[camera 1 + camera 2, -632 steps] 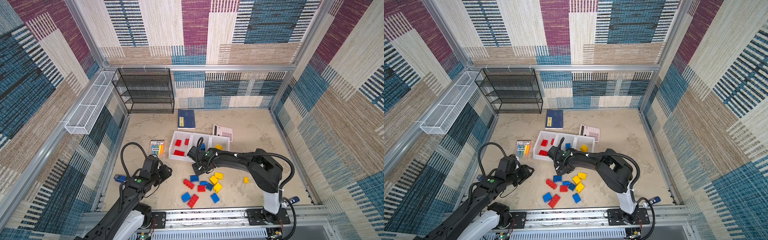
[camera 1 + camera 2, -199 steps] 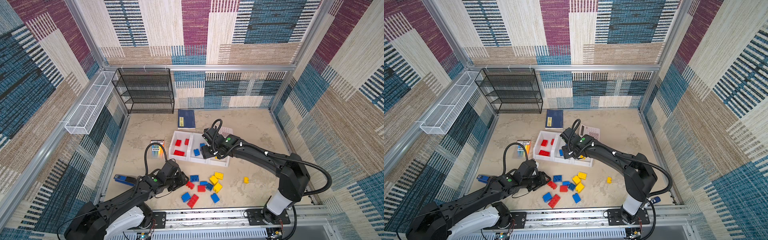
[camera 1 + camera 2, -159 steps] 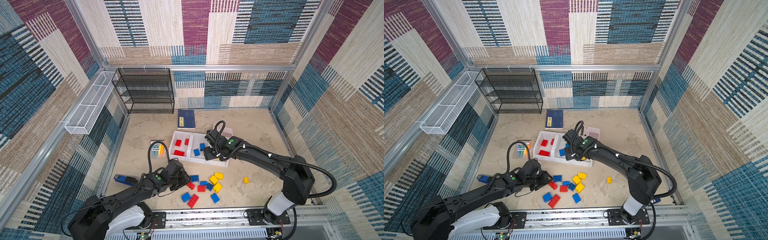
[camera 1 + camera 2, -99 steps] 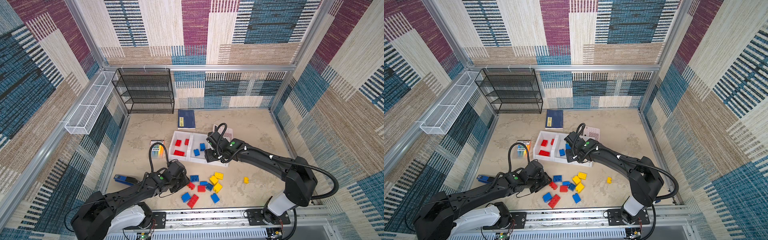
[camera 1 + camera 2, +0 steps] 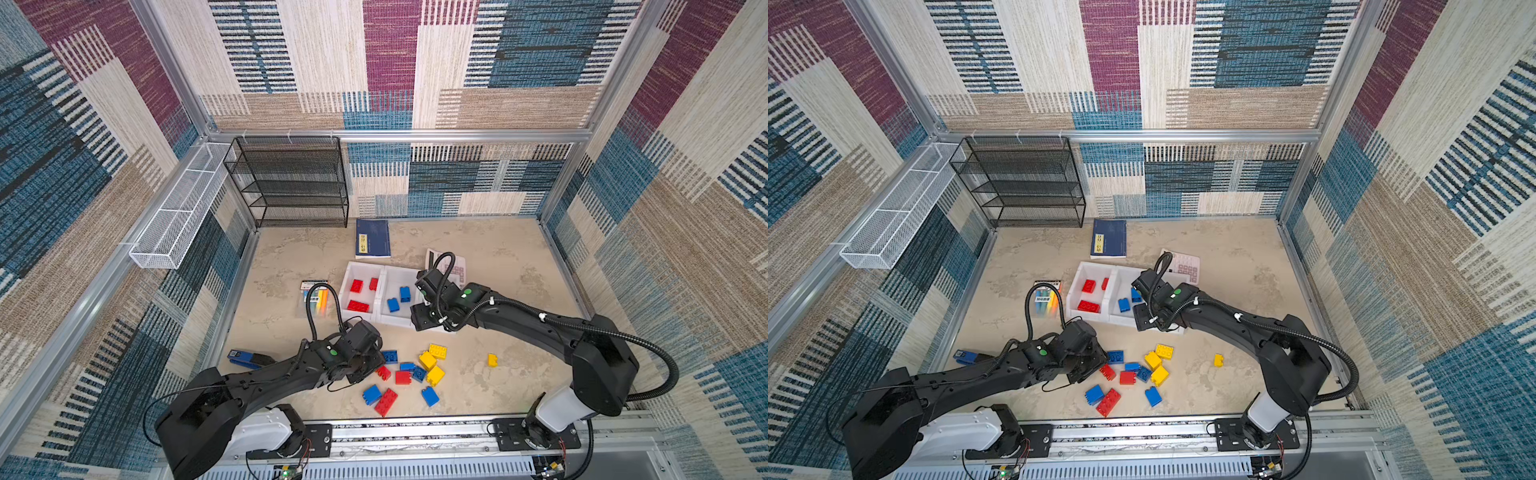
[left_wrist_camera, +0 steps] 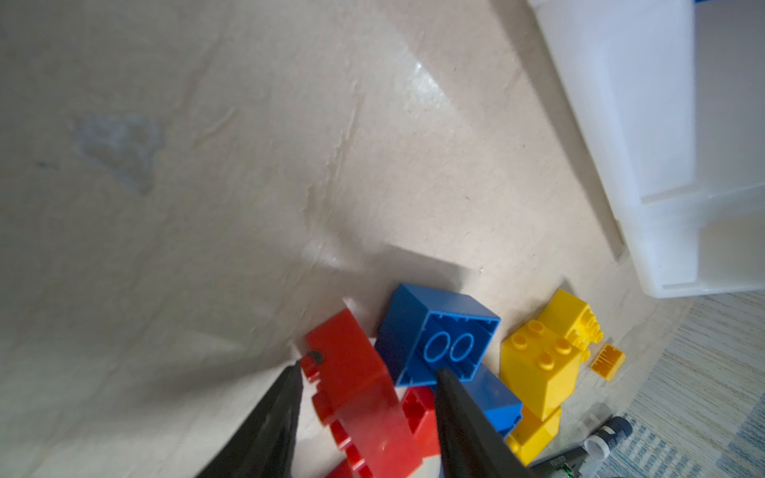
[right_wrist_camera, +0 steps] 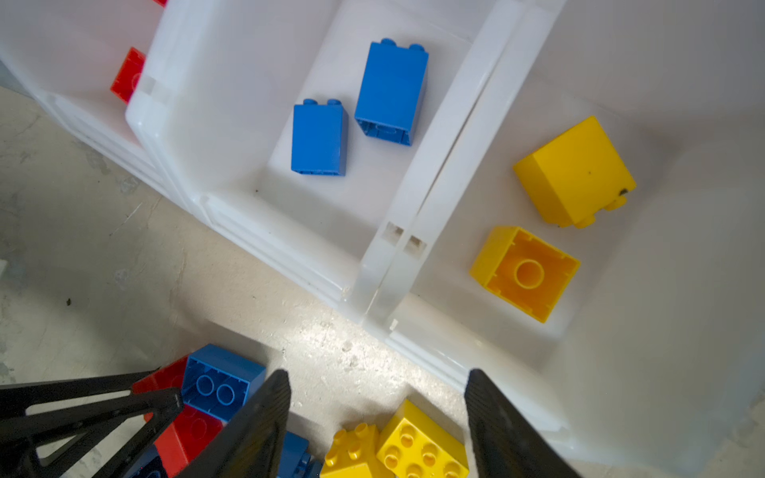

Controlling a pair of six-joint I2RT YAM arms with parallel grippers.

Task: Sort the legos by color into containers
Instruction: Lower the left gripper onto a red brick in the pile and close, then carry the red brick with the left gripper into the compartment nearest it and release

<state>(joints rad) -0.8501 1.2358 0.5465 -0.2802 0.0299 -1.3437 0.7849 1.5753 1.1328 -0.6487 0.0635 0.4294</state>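
Legos (image 5: 409,370): studded red, blue and yellow bricks. Some lie sorted by color in the white containers (image 5: 383,291), the rest loose at their 6 o'clock. Book (image 5: 372,238) label too small to read. Left gripper (image 6: 370,368) jaws apart, straddling a red brick (image 6: 356,351). Right gripper (image 7: 378,372) jaws apart, holding nothing.

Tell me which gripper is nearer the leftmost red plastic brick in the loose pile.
Left. The left gripper straddles the leftmost red plastic brick with open jaws; the right gripper hangs open over the white plastic bins' front edge, well behind it.
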